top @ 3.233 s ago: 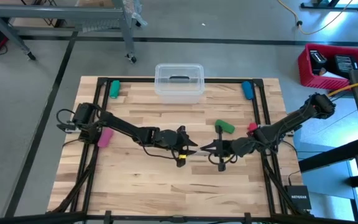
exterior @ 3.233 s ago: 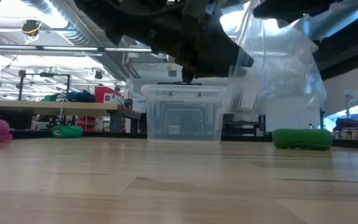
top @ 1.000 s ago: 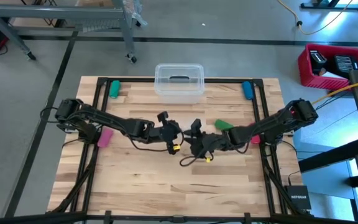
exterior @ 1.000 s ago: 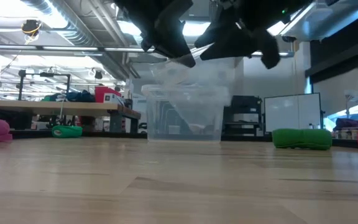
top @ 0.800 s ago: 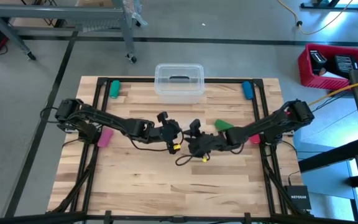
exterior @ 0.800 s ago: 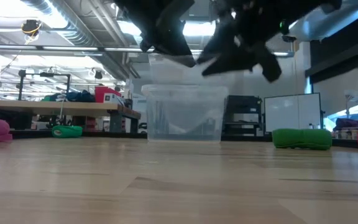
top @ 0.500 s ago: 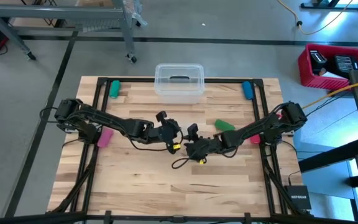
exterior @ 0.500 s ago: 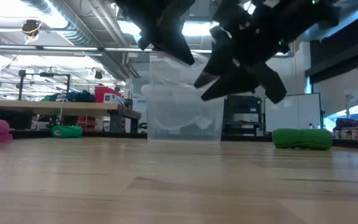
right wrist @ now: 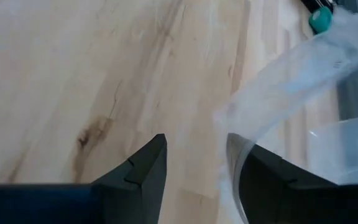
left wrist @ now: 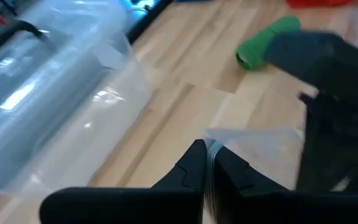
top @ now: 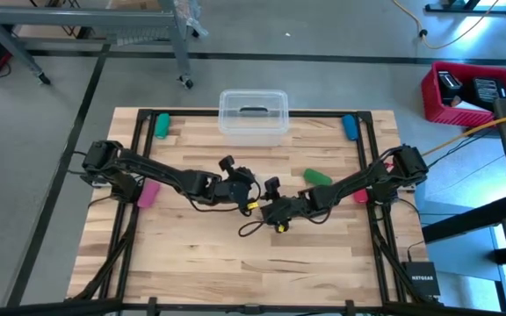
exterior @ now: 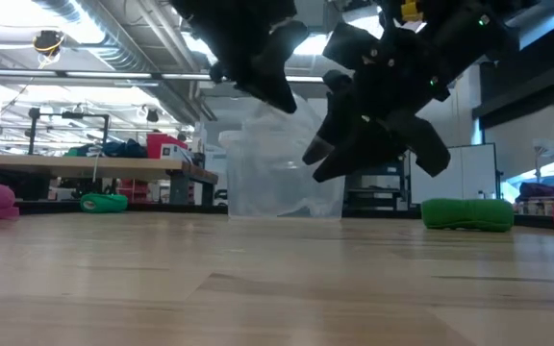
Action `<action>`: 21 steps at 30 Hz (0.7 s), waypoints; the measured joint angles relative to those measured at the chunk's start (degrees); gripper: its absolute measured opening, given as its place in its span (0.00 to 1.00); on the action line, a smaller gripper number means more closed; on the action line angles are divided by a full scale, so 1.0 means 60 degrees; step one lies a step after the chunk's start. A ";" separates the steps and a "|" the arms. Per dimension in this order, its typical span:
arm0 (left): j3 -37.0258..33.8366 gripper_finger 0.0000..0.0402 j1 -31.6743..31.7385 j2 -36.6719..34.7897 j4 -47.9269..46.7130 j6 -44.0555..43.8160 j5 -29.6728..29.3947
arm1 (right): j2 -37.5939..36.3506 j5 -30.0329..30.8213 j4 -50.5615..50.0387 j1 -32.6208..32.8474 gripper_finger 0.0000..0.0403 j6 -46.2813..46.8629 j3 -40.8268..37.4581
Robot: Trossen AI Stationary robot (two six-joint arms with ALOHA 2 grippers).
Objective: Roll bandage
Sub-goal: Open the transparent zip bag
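A clear plastic bag [left wrist: 253, 146] is pinched in the clenched left tool [left wrist: 205, 177]; the right tool [right wrist: 194, 162] stands released beside it. The green bandage [top: 317, 177] lies on the desk [top: 191, 263], already rolled but not yet bagged.

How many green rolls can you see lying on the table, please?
2: one green roll lies at the far left corner, and another green roll lies right of centre, beside the right arm. The arms may hide others.
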 joint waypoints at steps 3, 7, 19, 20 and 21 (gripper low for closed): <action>0.0005 0.01 -0.0119 0.0229 -0.0043 -0.0004 0.0250 | -0.0012 0.0028 0.0027 0.0002 0.42 0.0197 -0.0002; 0.0005 0.01 -0.0285 0.0441 -0.0062 0.0066 0.0328 | 0.0007 -0.0648 0.0054 0.0002 0.42 0.0816 -0.0002; 0.0005 0.01 -0.0251 0.0499 -0.0073 0.0066 0.0373 | -0.0492 -0.0441 -0.0191 0.0004 0.42 0.1056 0.0246; 0.0005 0.01 -0.0254 0.0499 -0.0076 0.0066 0.0377 | -0.0656 -0.0441 -0.0418 0.0002 0.42 0.1062 0.0310; 0.0005 0.01 -0.0262 0.0499 -0.0086 0.0063 0.0377 | -0.0803 -0.0435 -0.0770 0.0003 0.42 0.1125 0.0394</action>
